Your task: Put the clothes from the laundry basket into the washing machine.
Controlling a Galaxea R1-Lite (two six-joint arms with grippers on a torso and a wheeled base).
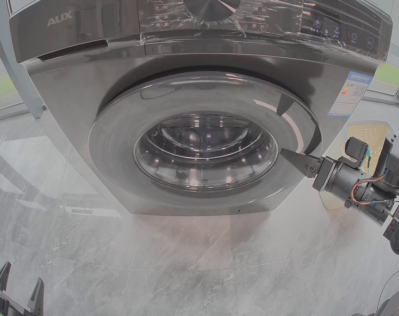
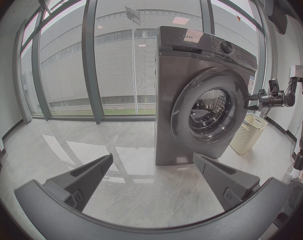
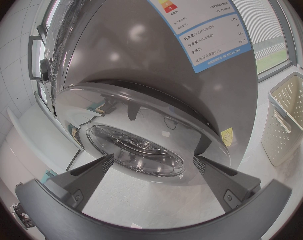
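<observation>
The washer (image 1: pixel 76 88) door (image 1: pixel 204 150) is shut. The right gripper (image 3: pixel 153 161) is held at the door's right rim, jaws spread wide. The left gripper (image 2: pixel 153 159) is held low, well apart from the washer, jaws likewise wide. The basket (image 2: pixel 248 134) is stood on the floor just right of the washer.

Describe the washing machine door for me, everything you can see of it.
The door is round: a broad glossy dark-grey ring around a domed clear window showing the metal drum. It looks shut, flat against the front of the washing machine. The right gripper, fingers open, sits at its right edge; contact cannot be confirmed.
</observation>
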